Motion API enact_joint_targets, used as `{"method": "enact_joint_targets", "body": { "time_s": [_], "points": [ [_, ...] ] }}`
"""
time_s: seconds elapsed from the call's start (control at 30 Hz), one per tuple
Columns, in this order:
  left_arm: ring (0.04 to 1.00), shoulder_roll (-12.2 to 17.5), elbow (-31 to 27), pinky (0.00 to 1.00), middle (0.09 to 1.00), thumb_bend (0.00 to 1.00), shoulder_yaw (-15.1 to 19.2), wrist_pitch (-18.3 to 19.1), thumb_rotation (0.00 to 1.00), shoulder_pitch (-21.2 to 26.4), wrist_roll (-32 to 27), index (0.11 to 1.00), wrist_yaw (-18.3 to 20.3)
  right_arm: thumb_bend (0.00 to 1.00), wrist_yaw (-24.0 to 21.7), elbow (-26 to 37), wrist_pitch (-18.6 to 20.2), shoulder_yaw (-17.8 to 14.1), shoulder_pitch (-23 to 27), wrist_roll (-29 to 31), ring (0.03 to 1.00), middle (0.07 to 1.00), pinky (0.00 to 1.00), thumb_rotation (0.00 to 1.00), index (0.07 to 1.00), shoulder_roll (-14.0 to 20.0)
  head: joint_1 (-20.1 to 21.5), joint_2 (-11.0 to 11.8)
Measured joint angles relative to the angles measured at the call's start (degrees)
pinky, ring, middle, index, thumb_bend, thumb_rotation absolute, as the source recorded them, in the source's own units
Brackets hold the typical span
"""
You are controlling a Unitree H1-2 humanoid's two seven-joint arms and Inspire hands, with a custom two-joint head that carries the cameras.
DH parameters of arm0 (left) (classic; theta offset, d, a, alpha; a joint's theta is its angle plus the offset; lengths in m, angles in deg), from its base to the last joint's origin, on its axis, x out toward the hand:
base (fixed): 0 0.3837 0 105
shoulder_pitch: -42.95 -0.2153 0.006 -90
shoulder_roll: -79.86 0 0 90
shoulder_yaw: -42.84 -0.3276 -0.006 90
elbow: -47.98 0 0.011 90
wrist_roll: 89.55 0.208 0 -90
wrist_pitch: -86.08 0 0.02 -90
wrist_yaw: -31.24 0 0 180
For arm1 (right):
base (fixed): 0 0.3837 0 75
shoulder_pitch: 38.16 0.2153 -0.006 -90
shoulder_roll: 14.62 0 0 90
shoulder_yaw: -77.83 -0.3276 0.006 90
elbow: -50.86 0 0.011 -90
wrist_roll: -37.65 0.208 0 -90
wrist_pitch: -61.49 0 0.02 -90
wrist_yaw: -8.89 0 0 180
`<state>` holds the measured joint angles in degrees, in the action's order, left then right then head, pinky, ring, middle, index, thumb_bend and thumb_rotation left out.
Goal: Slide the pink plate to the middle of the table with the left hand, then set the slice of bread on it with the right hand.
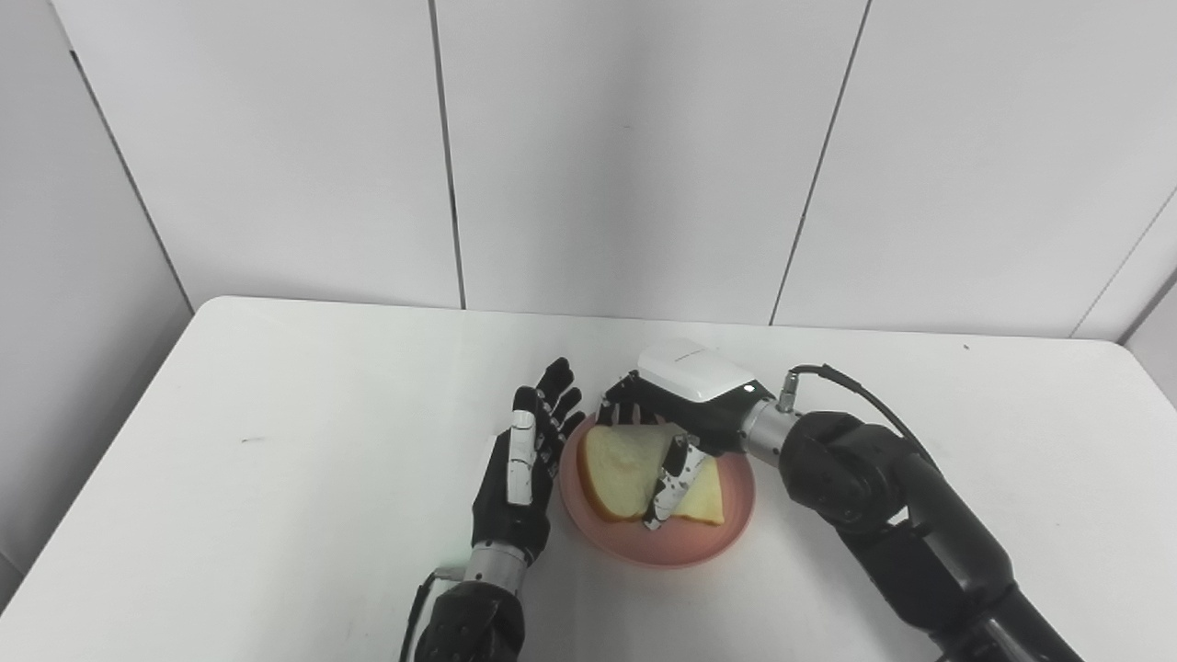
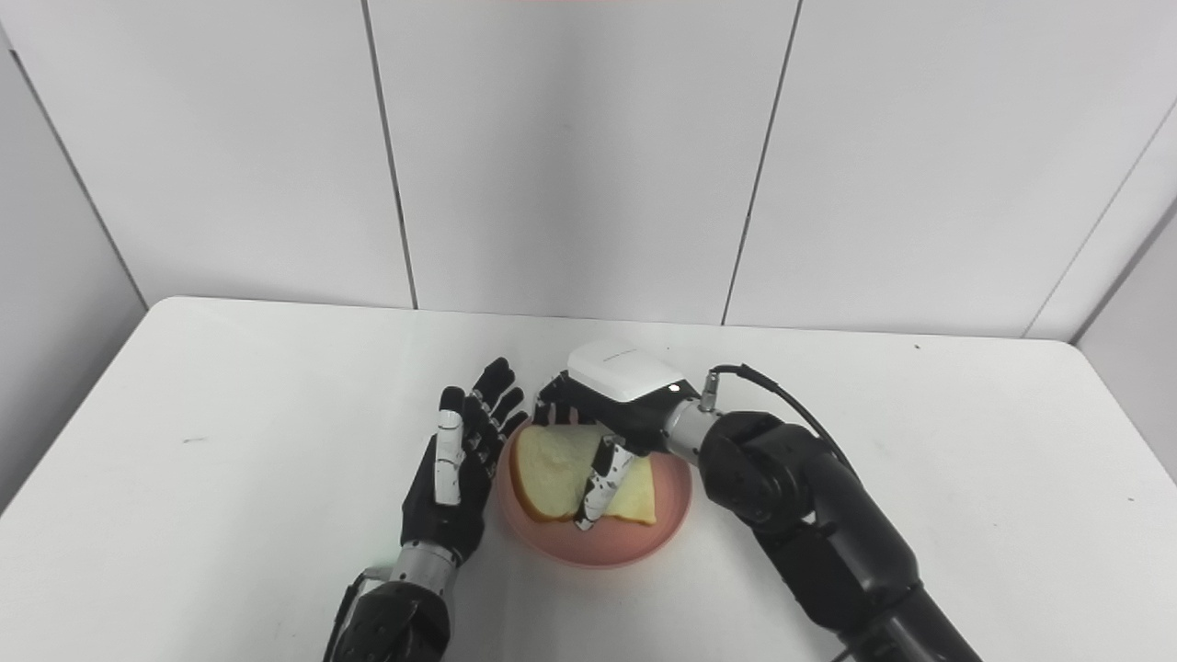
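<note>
The left hand [image 1: 524, 460] stands edge-on upon the white table [image 1: 276, 441], its black fingers [image 1: 552, 395] straight and spread apart, holding nothing; its arm comes up from the bottom edge below it. The fingertips reach toward the far side of the table, and the palm faces right toward the pink plate [image 1: 726, 533], whose left rim lies just beside the palm, so close that contact cannot be told from either eye view. To the left of this hand the table runs bare out to its rounded corner, and beyond the fingertips stand the pale wall panels [image 1: 625, 147]. On the plate, just to the right of the left hand, lies the slice of bread [image 1: 625, 464], pale with a brown crust along its left and lower edges, resting inside the rim and tilted slightly against it. Above the bread's far edge sits the right hand [image 1: 676, 414], white-backed and turned palm down, its arm entering from the lower right. Its fingers [image 2: 556, 405] curl over the far edge of the slice while the thumb [image 1: 671, 487] reaches down across the bread's near face, so the hand is closed loosely around the slice; whether it grips firmly or merely rests on it cannot be told. A black cable [image 1: 855, 391] loops from the wrist behind this hand.
</note>
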<state>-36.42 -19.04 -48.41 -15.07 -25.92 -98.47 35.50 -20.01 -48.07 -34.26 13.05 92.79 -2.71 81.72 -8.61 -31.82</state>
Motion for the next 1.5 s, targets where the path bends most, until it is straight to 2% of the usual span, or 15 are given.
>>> {"method": "enact_joint_targets", "body": {
  "time_s": [0.13,0.33,0.37,0.4,0.57,0.6,0.63,0.7,0.9,1.07,1.27,1.33,1.5],
  "points": [
    [0.955,0.0,0.0,0.92,0.958,0.71,0.0,-0.1,1.00,0.0,0.0,0.880,0.0,0.52,-1.0,-0.1,0.3,1.1,0.0,-2.7,0.406,0.509,0.29,0.00,0.504,0.4,0.3,0.1],
    [0.958,0.0,0.0,0.93,0.959,0.72,0.0,-0.1,1.00,0.0,0.0,0.879,0.0,0.52,-0.8,-0.5,0.2,1.4,0.0,-4.7,0.452,0.530,0.41,0.00,0.478,0.3,1.1,0.2],
    [0.961,0.0,0.0,0.93,0.960,0.71,0.0,-0.1,1.00,0.0,-0.1,0.880,0.0,0.52,-0.5,-0.6,0.2,1.5,0.0,-5.1,0.547,0.560,0.46,0.03,0.479,0.3,1.1,0.2],
    [0.967,0.0,0.0,0.94,0.965,0.71,0.0,-0.1,1.00,0.0,-0.1,0.884,0.0,0.52,0.1,-0.7,0.2,1.5,0.0,-5.8,0.618,0.653,0.51,0.10,0.490,0.3,1.1,0.2],
    [0.969,0.0,0.0,0.94,0.971,0.71,0.0,0.0,1.00,0.0,-0.3,0.884,0.1,0.52,1.7,-1.5,0.0,1.9,0.0,-8.0,0.704,0.745,0.60,0.14,0.496,0.7,1.7,0.4],
    [0.967,0.0,0.0,0.94,0.970,0.70,0.0,0.1,1.00,0.0,-0.4,0.883,0.2,0.68,1.9,-1.6,0.0,1.9,0.0,-8.2,0.726,0.767,0.64,0.13,0.627,0.7,1.7,0.4],
    [0.967,0.0,-0.1,0.94,0.970,0.70,0.0,0.1,1.00,0.0,-0.6,0.882,0.2,0.74,1.9,-1.6,0.0,1.9,0.0,-8.3,0.743,0.784,0.66,0.14,0.689,0.9,1.8,0.4],
    [0.968,0.0,-0.3,0.94,0.972,0.69,0.0,0.3,1.00,-0.1,-0.7,0.882,0.2,0.78,1.9,-1.6,0.0,2.0,0.0,-8.6,0.768,0.811,0.70,0.18,0.745,1.2,1.8,0.4],
    [0.966,0.0,-0.5,0.94,0.969,0.69,0.0,0.4,1.00,-0.2,-1.3,0.884,0.2,0.81,2.5,-1.5,-0.1,2.1,-0.3,-9.6,0.820,0.859,0.76,0.25,0.807,2.0,1.9,0.5],
    [0.966,0.0,-0.5,0.94,0.971,0.68,0.0,0.3,0.99,-0.3,-1.4,0.889,0.4,0.84,2.4,-0.2,-0.1,2.0,-0.9,-9.2,0.862,0.865,0.82,0.24,0.847,2.4,2.1,0.5],
    [0.968,0.0,-0.6,0.94,0.969,0.66,0.0,0.4,1.00,-0.3,-1.4,0.900,0.6,0.86,-1.0,3.0,0.0,1.3,-2.2,-6.8,0.923,0.919,0.91,0.26,0.901,3.4,2.5,0.5],
    [0.970,0.1,-0.6,0.94,0.970,0.66,0.0,0.4,1.00,-0.3,-1.4,0.903,0.5,0.87,-2.6,5.0,0.2,0.4,-2.8,-5.5,0.935,0.933,0.93,0.25,0.915,4.1,2.6,0.5],
    [0.970,0.1,-0.8,0.95,0.968,0.64,0.0,0.4,1.00,-0.5,-1.3,0.904,0.5,0.87,-4.1,9.1,1.7,-4.8,-5.4,-0.1,0.965,0.974,0.96,0.25,0.958,4.7,2.6,0.6]
  ]
}}
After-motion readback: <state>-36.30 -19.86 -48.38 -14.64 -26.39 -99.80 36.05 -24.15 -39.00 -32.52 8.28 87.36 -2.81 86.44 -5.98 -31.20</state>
